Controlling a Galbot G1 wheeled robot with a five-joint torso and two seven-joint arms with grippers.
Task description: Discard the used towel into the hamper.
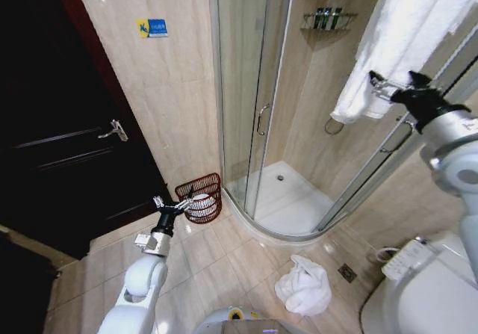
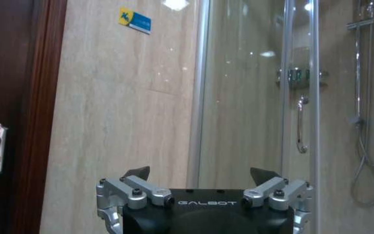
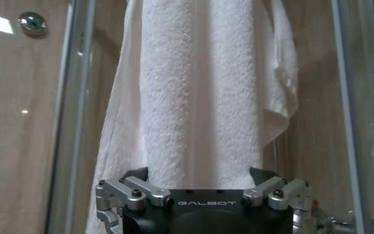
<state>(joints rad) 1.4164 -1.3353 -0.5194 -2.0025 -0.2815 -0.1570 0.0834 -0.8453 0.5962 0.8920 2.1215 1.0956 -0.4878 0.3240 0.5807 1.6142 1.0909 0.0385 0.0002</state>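
Door: on my far left I see a dark wooden door [image 1: 71, 136] with a metal lever handle [image 1: 113, 131]; its red-brown frame edge meets the beige tiled wall.
Wall sticker: a blue and yellow label [image 1: 152, 28] sits high on that tiled wall.
Left gripper: my left gripper [image 1: 179, 203] is low, held out over the floor tiles just beside the hamper; in the left wrist view [image 2: 200, 174] its fingers stand wide apart with nothing between them, facing the wall and the shower's glass edge.
Hamper: the reddish-brown ribbed hamper [image 1: 203, 193] stands on the floor in the corner where the tiled wall meets the shower enclosure, with something white inside it.
Shower: the curved glass enclosure [image 1: 250, 87] has a handle on its door and a white tray [image 1: 295, 199] whose rounded lip bounds the open floor.
Floor: bare beige tiles lie open between the hamper and a crumpled white towel [image 1: 304, 285] on the floor near the toilet [image 1: 422, 289].
Right gripper: my right gripper [image 1: 382, 87] is raised high at the hanging white towel [image 1: 396, 35]; in the right wrist view [image 3: 200, 174] its fingers are spread open, with the terry cloth hanging right in front and nothing clamped.
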